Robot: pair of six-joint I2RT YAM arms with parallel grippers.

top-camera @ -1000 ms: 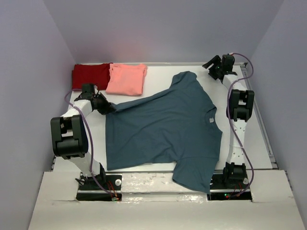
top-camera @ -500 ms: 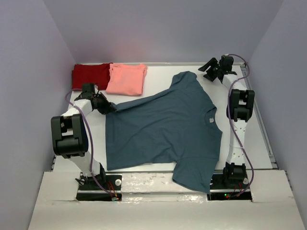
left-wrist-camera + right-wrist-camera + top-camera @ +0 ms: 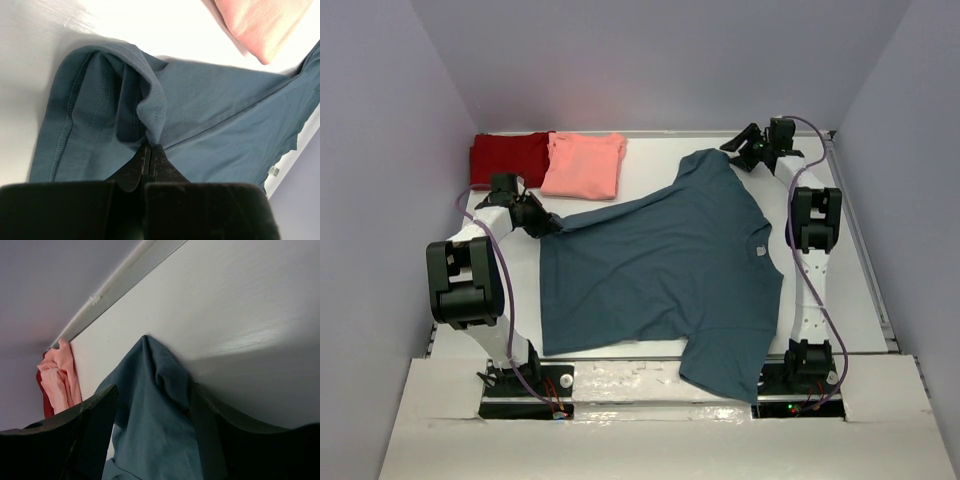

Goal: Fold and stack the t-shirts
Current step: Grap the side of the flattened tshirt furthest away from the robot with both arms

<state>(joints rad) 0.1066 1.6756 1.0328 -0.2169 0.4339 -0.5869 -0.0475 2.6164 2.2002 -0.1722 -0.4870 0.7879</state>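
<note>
Dark teal-blue t-shirt spread flat across the centre of the overhead frame on the white table, collar toward the right; dark red t-shirt and salmon-pink t-shirt folded side by side at upper left. Left gripper clenched on a bunched hem corner at middle left. Right gripper at upper right, jaws apart, one finger either side of the far sleeve tip.
</note>
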